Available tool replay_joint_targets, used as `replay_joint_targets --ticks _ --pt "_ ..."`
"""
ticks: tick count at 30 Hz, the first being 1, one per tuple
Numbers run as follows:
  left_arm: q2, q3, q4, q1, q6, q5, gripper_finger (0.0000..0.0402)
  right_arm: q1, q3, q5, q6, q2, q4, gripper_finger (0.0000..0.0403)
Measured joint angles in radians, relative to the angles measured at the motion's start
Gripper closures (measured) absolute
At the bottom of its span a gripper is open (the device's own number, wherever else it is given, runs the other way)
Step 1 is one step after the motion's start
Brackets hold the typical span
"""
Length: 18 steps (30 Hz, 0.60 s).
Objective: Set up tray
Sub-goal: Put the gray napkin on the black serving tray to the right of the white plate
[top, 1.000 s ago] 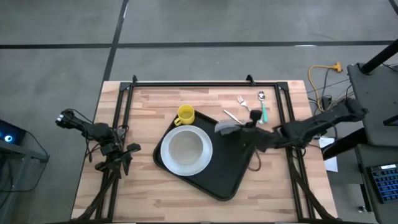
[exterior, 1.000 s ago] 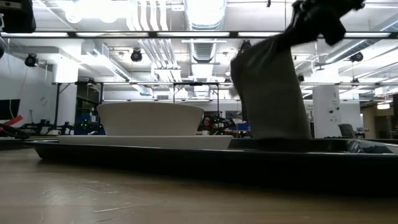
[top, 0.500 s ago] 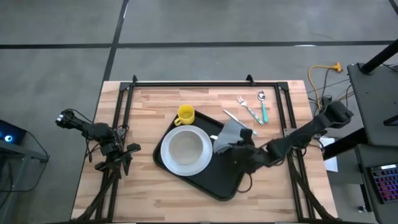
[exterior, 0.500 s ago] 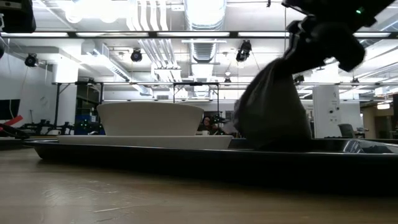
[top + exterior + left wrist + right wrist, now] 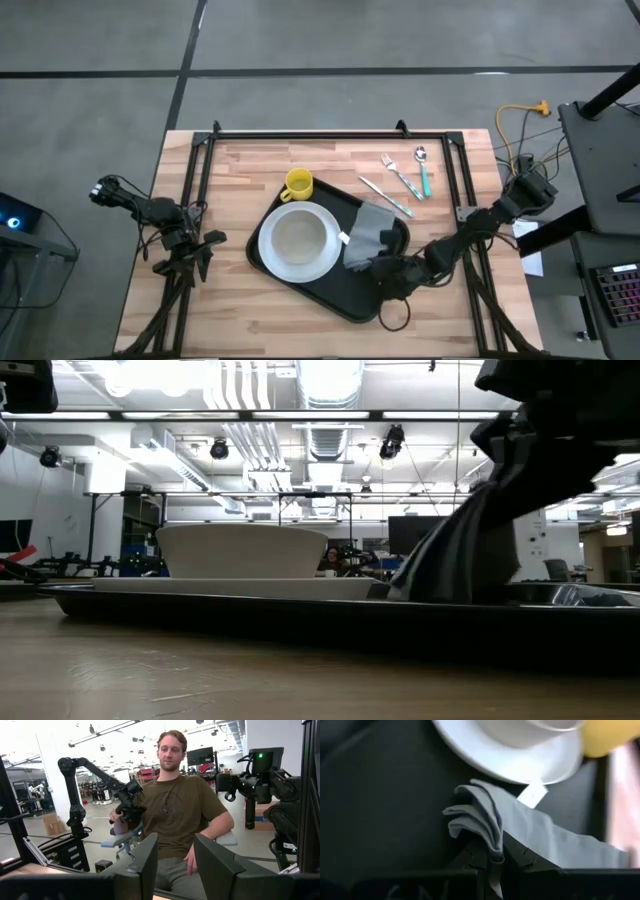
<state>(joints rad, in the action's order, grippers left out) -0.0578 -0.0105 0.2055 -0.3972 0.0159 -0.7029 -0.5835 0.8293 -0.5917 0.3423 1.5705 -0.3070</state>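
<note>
Right gripper (image 5: 378,268) pinching grey cloth (image 5: 366,234) on the tray (image 5: 330,285).
Fingertips hidden under the cloth fold in high view; small white tag on cloth, writing unreadable. Tray lies mid-table beneath the gripper, holding a white plate (image 5: 299,241). Left gripper (image 5: 203,243) parked at table's left edge, fingers parted, empty.

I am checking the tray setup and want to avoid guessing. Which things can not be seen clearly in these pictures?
- Cutlery: high view, too small to tell each piece; hidden elsewhere.
- Yellow cup: right wrist view, cut by the edge and blurred.
- Grey napkin: low view, partly behind the tray rim.
- Right gripper pinches the napkin; low view, cut off by the edge.
</note>
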Motion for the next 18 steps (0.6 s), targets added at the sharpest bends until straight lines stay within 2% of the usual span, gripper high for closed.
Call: replay_joint_targets --ticks 4,18 --pt "0.000 0.000 0.001 0.000 0.000 0.000 0.0290 0.000 0.002 0.077 -0.009 0.018 0.042 0.0390" --pt "0.000 0.000 0.000 0.000 0.000 0.000 0.0290 -0.002 0.002 0.229 -0.063 0.017 0.056 0.0390"
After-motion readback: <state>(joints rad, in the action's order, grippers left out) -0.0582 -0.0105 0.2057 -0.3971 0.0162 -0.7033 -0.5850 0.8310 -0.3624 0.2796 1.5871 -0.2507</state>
